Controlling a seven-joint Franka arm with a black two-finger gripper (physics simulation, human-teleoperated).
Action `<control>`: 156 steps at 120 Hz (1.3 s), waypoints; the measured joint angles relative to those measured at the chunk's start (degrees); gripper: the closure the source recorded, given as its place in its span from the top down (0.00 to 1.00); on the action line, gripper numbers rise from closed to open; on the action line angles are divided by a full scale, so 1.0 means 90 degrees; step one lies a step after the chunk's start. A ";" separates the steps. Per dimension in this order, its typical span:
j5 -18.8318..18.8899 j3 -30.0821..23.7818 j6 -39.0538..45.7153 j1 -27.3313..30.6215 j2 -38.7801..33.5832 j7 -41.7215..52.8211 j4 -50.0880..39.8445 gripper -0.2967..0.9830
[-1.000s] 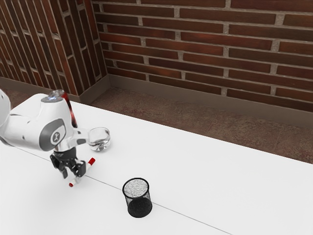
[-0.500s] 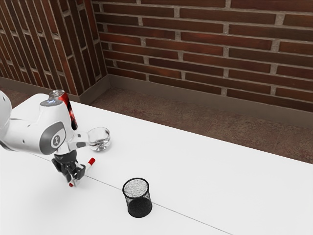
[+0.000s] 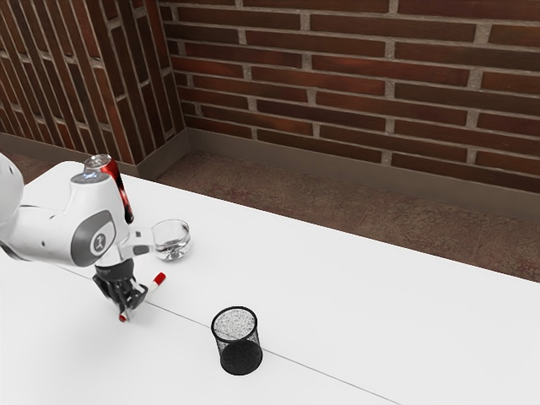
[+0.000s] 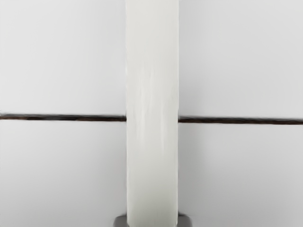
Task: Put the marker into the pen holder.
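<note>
1. And the fingers come together! The black claw (image 3: pixel 126 304) stood spread a second ago, and now it has closed in, the white arm (image 3: pixel 51 232) shifting just a touch, while the marker (image 3: pixel 153 288) lies where it lay.
2. It's a grip: in the wrist view, grey fingertips (image 4: pixel 121 221) press the marker's white barrel from two sides.
3. The marker is down at the tabletop (image 3: pixel 363 304), crossing the dark seam (image 4: pixel 61 117), a red end peeking out on either side of the claw.
4. Over toward the exterior view's right, and nearer the camera, the black mesh pen holder (image 3: pixel 241 357) stands upright, well apart from claw and marker; the marker is outside it.
5. Behind the marker sits the clear glass bowl (image 3: pixel 172 246), near the red end farther from the camera.
6. And back beyond the arm, partly covered by it, the red can (image 3: pixel 113 171) stands upright.
</note>
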 joint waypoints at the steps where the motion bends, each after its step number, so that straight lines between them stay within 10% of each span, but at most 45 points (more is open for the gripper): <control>1: 0.0001 0.0000 0.0000 0.0000 0.0003 0.0001 0.0001 0.24; 72: 0.0302 0.0075 -0.0349 -0.0056 -0.0866 -0.0189 0.0065 0.15; 104: 0.1293 -0.1111 -0.3563 -0.0283 -0.1744 -0.0474 0.1954 0.16; 156: 0.1891 -0.3275 -0.7464 -0.0364 0.0251 -0.0822 0.4529 0.17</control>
